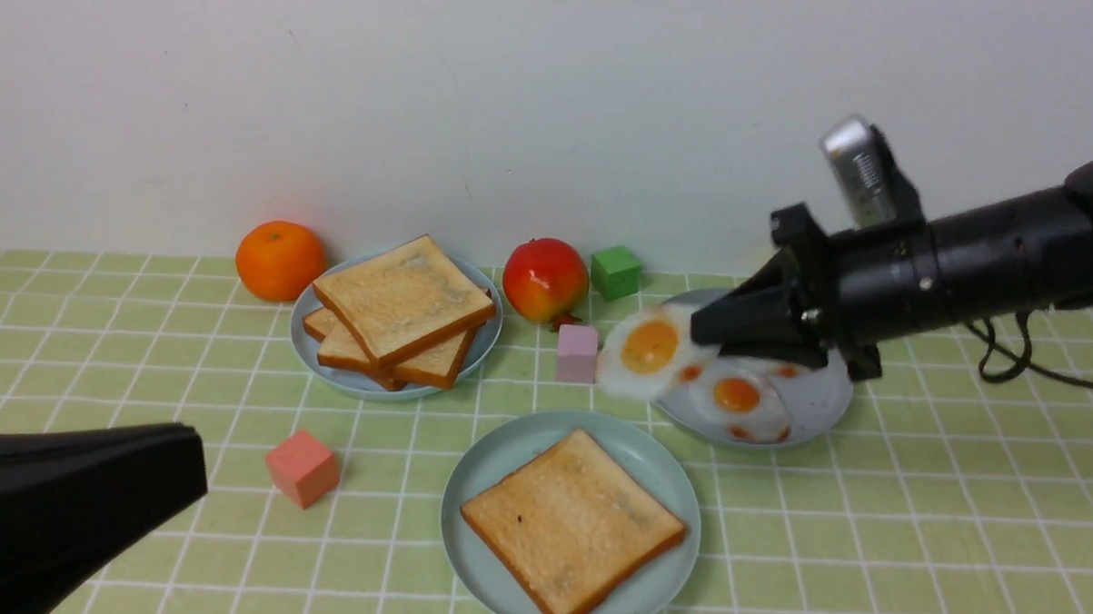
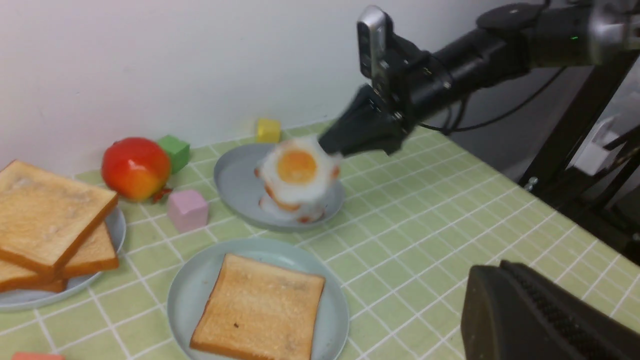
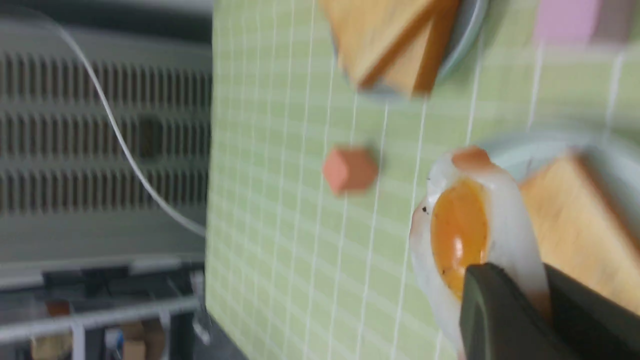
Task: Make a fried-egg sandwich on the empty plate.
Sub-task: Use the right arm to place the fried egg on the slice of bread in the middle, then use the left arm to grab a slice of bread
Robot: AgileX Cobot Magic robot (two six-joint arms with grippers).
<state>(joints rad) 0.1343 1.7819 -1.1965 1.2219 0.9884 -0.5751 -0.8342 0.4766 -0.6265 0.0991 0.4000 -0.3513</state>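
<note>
Robot workspace, probably a lab: jointed arm point(image 1: 976, 254), trailing cable point(image 1: 1053, 372), toy food.

The plate point(image 1: 659, 465) is round, pale aqua-green and matte, with a shallow raised rim, and sits flat on the surface. One square toast point(image 1: 575, 526), golden-tan with a browner crust, lies flat inside it, its upper face bare. A white egg point(image 1: 650, 347) with an orange yolk is raised clear of the plate, tilted, gripped at its edge by the right hand point(image 1: 709, 328). More slices point(image 1: 401, 297) lie overlapping in a loose pile.
</note>
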